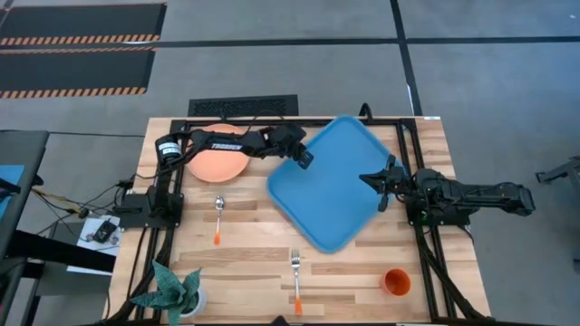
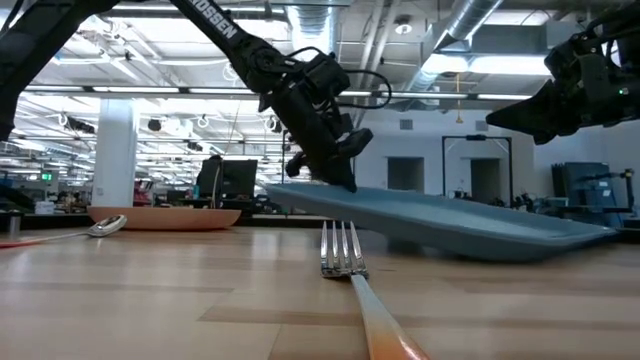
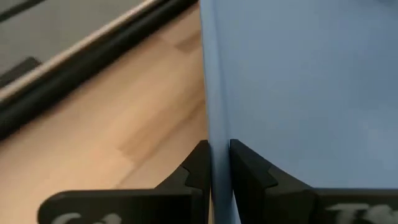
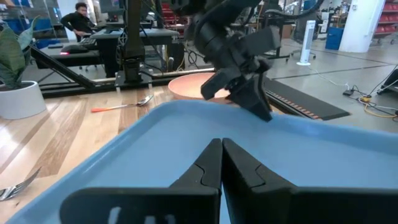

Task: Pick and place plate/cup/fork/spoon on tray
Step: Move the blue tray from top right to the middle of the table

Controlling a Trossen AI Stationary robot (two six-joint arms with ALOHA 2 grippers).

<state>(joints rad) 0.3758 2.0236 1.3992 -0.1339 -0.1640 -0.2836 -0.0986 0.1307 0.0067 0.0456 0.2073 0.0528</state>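
The tray (image 1: 331,186) lies skewed at the table's middle with nothing in it; the low view shows its left edge raised off the wood, which the high view hides. The left gripper (image 1: 304,158) is clamped on that rim, fingers (image 3: 198,168) pinching either side. The right gripper (image 1: 381,181) hangs over the opposite edge, fingers together. The plate (image 1: 217,164) sits left of the tray, bare. The cup (image 1: 396,282), spoon (image 1: 218,217) and fork (image 1: 295,279) rest on the table.
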